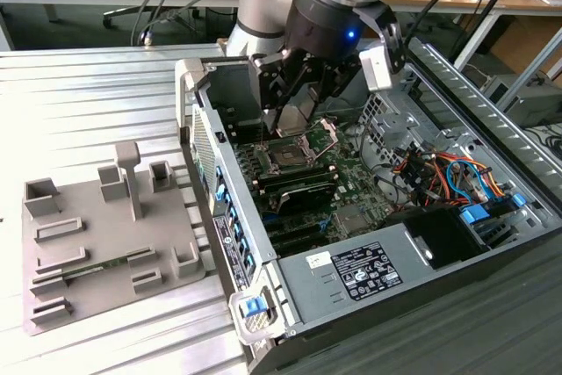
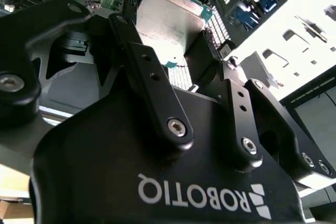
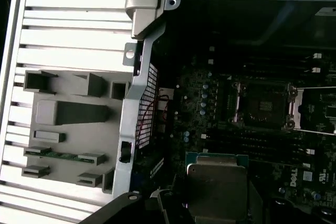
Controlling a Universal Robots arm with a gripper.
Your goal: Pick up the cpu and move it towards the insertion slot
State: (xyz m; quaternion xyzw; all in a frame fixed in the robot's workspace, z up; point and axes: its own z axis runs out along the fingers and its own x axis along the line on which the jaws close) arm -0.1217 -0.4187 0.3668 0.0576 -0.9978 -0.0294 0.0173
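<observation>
The gripper [image 2: 176, 64] has its fingers clamped on the cpu [image 2: 168, 22], holding it up inside the open case [image 1: 263, 256], right above the board. The slot [image 1: 288, 157] sits just under it, load plate [image 1: 327, 133] flipped up. The grey fixture [image 1: 105, 243] is outside on the table [image 1: 88, 94].

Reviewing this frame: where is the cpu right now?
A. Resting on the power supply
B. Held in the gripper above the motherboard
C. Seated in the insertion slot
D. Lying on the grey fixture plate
B: the gripper is shut on the cpu, carried above the green board, while the insertion slot lies open with nothing in it.
</observation>
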